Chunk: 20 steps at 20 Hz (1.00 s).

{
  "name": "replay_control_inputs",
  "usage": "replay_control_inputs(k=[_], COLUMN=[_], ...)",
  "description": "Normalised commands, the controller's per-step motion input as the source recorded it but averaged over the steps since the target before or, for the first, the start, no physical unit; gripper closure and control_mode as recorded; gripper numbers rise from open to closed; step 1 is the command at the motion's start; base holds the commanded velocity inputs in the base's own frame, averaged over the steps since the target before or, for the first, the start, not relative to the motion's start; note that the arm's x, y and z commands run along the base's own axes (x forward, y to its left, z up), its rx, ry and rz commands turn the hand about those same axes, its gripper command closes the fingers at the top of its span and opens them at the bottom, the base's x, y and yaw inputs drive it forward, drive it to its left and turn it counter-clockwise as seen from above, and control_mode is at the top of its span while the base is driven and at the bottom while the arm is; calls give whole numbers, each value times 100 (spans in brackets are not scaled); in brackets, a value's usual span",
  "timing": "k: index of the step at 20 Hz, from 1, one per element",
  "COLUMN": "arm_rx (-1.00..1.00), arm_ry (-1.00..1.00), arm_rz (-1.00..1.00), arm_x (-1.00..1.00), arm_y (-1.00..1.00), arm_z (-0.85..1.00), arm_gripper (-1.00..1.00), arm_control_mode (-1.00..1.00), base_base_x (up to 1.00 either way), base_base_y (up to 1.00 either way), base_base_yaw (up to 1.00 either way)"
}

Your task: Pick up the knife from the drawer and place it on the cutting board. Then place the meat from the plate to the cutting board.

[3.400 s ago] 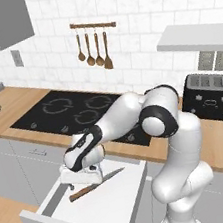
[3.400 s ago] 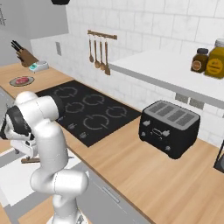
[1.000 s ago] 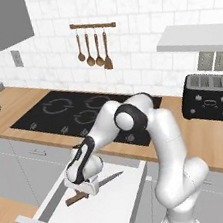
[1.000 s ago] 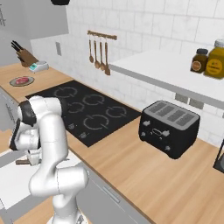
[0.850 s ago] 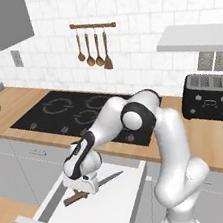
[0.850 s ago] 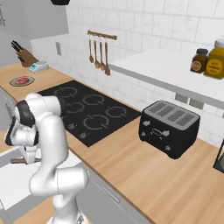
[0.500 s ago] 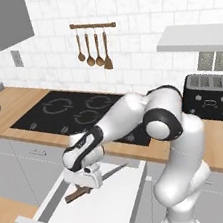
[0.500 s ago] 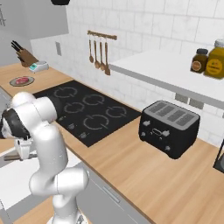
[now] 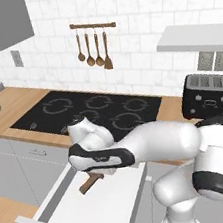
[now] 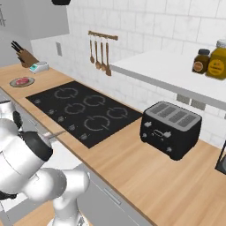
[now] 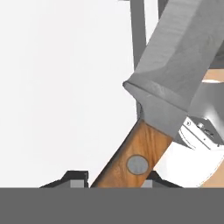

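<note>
Compared with a second ago: sits lower and more folded over the open drawer (image 9: 106, 213), elbow swung out to the right, hand raised with the knife. Draws the gripper (image 11: 116, 180) in to a narrow gap around the wooden handle of the knife (image 11: 142, 151), with a fingertip close against each side of it. Looks like a grip already firm, though cannot be told for sure from so tight a view. Means, by judgement, the reach is done and the lift out of the drawer is under way. Leaves the carry to the board and the whole meat step yet to do.

From the hand view: gives the grip itself, handle rivet just above the fingertips, grey blade running up and away to the right over the white drawer floor.

From the left base view: hides the fingers under the hand, but places the knife (image 9: 91, 183) over the middle of the drawer, brown handle poking out toward the near left.

From the right base view: shows the meat (image 10: 20, 81) lying on the plate (image 10: 31, 81), far left on the counter.
</note>
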Motion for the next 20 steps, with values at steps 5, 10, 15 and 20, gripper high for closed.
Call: replay_control_inputs(k=[5, 10, 15, 20], arm_rx=[0, 0, 1, 0], arm_ry=[-27, -8, 0, 2], arm_rz=[8, 9, 7, 0], arm_x=[-41, 5, 57, 1], arm_y=[-22, -43, -99, -21], arm_z=[100, 100, 86, 4], arm_gripper=[100, 100, 100, 100], arm_control_mode=[-100, -100, -100, 100], base_base_x=[0, 0, 0, -2], base_base_y=[0, 0, 0, 0], base_base_yaw=[0, 0, 0, 0])
